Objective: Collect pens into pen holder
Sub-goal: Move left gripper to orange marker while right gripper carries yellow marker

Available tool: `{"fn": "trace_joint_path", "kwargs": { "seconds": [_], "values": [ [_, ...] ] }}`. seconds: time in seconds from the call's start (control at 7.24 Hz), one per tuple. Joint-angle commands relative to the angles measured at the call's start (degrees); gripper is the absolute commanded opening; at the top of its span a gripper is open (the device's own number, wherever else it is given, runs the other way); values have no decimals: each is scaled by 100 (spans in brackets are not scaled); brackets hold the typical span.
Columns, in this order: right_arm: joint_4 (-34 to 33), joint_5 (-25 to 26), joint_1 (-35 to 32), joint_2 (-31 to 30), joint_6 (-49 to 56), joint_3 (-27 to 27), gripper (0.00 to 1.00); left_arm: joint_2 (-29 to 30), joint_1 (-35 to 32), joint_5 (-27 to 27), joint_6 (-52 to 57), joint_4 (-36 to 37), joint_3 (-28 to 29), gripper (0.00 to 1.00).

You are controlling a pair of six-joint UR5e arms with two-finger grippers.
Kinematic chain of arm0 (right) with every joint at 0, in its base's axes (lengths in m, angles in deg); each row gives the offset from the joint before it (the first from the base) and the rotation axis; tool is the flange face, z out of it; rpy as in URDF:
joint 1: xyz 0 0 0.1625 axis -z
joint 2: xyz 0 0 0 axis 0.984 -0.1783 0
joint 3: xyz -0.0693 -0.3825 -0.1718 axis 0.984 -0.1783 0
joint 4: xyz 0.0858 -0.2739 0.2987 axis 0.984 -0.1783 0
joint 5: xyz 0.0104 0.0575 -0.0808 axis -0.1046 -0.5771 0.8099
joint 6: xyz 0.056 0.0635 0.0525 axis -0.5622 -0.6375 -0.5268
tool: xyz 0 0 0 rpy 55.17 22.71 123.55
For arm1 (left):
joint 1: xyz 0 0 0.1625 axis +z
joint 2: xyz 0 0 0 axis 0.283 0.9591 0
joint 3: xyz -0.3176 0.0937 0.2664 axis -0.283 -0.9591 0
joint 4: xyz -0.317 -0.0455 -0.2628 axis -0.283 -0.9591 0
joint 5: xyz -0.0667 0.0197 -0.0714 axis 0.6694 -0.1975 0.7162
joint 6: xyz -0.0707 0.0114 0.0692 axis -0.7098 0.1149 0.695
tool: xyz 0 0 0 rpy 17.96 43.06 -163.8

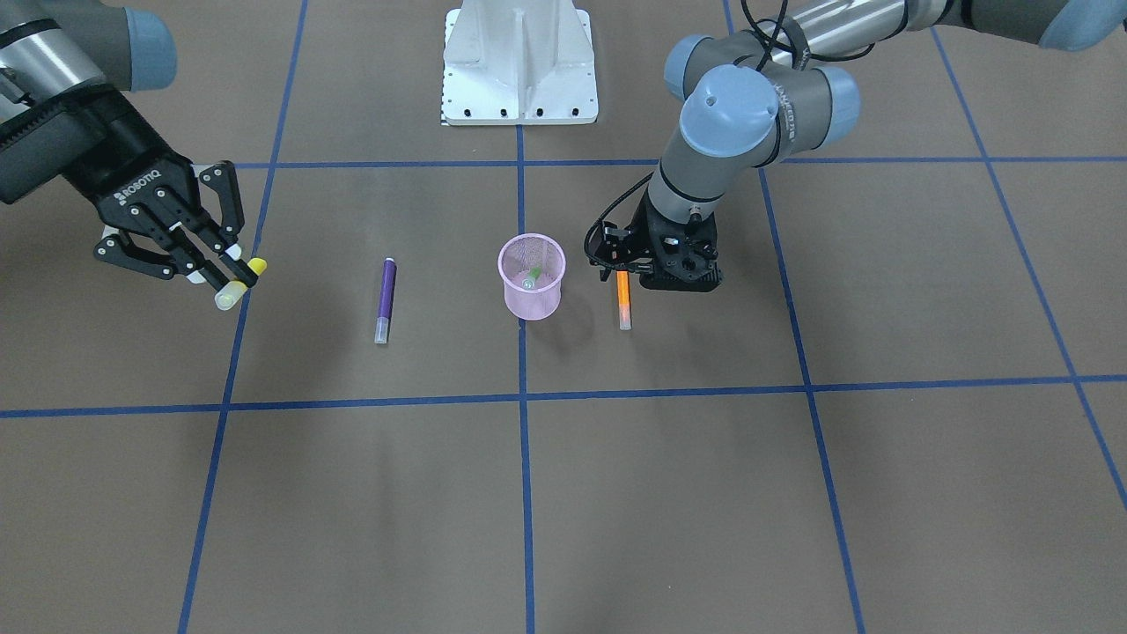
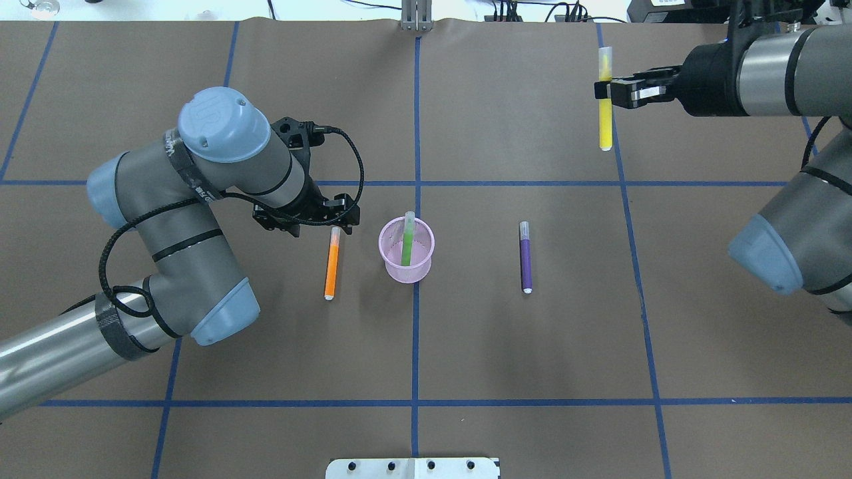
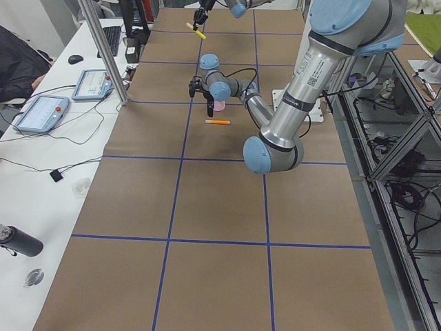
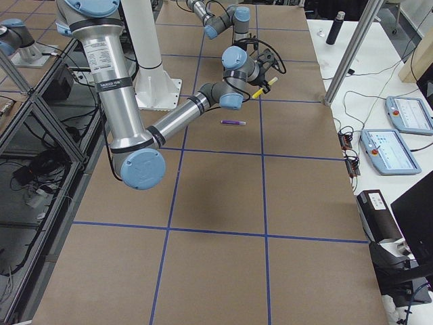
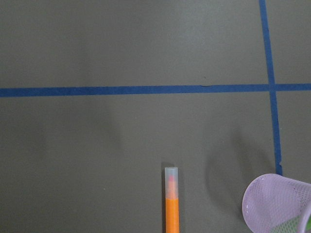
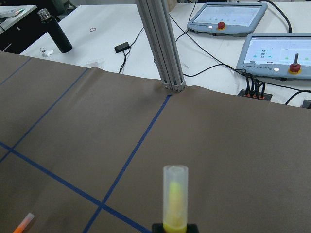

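Observation:
The pink mesh pen holder (image 2: 406, 269) (image 1: 531, 301) stands upright at the table's centre with the green pen (image 2: 407, 243) (image 1: 531, 278) leaning inside it. The orange pen (image 2: 331, 263) (image 1: 623, 304) (image 5: 171, 206) lies flat beside the holder. My left gripper (image 2: 319, 223) (image 1: 647, 269) hovers over its cap end, open and empty. The purple pen (image 2: 525, 259) (image 1: 386, 299) lies flat on the holder's other side. My right gripper (image 2: 607, 93) (image 1: 238, 277) is shut on a yellow pen (image 2: 605, 123) (image 6: 175, 199), held in the air far from the holder.
Blue tape lines cross the brown table cover. The white robot base plate (image 1: 519, 62) sits at the robot's edge. An aluminium post (image 6: 160, 43), teach pendants (image 6: 228, 17) and a black bottle (image 6: 54, 36) stand beyond the far edge.

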State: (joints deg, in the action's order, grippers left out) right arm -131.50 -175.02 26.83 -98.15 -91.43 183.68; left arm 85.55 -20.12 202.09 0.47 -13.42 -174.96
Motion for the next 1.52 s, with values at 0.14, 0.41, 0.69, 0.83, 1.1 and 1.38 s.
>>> {"fn": "trace_joint_path", "kwargs": {
  "seconds": [0.14,0.41,0.69,0.83,1.1,1.38],
  "values": [
    [46,1629,1233,292,-139,104,0,123,131,-13,13,-45,477,93],
    [46,1916,1466,345,-158,104,0,141,219,-13,-22,-387,768,86],
    [46,1925,1519,424,-158,87,0,150,219,-13,-5,-397,821,74],
    [46,1916,1519,425,-158,87,0,150,219,-13,4,-397,822,65],
    [46,1916,1519,425,-158,87,0,150,219,-13,-5,-388,822,53],
    [46,1907,1510,425,-158,87,0,150,219,-13,-5,-388,857,52]
  ]
}}
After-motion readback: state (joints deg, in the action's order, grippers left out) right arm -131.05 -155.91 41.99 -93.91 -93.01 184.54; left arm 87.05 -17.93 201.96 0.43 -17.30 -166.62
